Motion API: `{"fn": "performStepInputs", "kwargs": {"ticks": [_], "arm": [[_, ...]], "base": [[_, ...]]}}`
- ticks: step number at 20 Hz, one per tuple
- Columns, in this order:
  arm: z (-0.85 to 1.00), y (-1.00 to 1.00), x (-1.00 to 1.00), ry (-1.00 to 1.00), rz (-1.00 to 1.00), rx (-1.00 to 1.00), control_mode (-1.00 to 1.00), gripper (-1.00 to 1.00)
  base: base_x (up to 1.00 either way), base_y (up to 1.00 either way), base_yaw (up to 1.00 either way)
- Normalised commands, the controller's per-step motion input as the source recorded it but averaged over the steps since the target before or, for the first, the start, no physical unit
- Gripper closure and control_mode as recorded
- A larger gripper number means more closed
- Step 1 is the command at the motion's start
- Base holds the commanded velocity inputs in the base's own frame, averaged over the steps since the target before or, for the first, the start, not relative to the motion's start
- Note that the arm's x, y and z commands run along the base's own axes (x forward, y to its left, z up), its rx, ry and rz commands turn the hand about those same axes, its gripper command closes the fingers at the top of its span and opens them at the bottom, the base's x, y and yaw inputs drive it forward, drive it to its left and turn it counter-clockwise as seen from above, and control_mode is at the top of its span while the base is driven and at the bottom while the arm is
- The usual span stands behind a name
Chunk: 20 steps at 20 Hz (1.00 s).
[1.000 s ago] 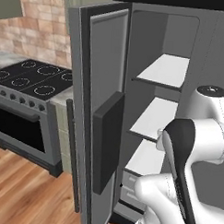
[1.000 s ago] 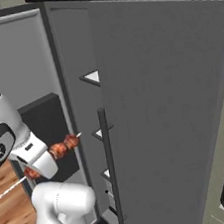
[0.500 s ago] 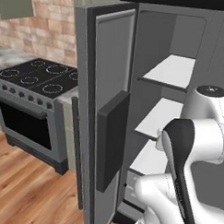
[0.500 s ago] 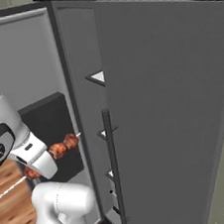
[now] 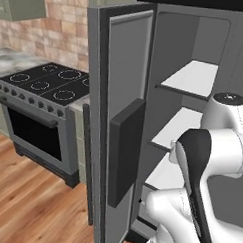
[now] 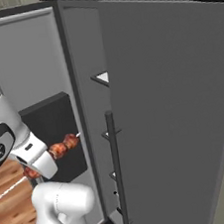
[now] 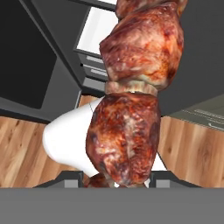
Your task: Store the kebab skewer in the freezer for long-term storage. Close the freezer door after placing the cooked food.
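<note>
Now arm folded low, gripper (image 6: 40, 161) clenched on kebab skewer (image 6: 63, 146), before open freezer (image 6: 88, 87).

1 kebab skewer (image 6: 63, 146) (several meat chunks (image 7: 135, 92)), 3 shelves (image 5: 193, 79).

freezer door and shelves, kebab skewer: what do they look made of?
Freezer door: flat matte grey, likely painted metal or plastic; its dispenser panel looks black plastic. Shelves: plain white, opaque, probably plastic. Kebab skewer: glossy, mottled reddish-brown cooked meat on a thin pale stick, probably wood.
</note>
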Motion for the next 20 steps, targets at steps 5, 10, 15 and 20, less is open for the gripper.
{"fn": "performStepInputs", "kwargs": {"ticks": [5,10,15,20], "arm": [[0.00,0.00,0.00,0.00,0.00,0.00,1.00,1.00],[0.00,0.00,0.00,0.00,0.00,0.00,1.00,1.00],[0.00,0.00,0.00,0.00,0.00,0.00,1.00,1.00],[0.00,0.00,0.00,0.00,0.00,0.00,1.00,1.00]], "base": [[0.63,0.00,0.04],[0.67,0.17,-0.01],[0.58,0.14,0.00],[0.24,0.00,0.00]]}}
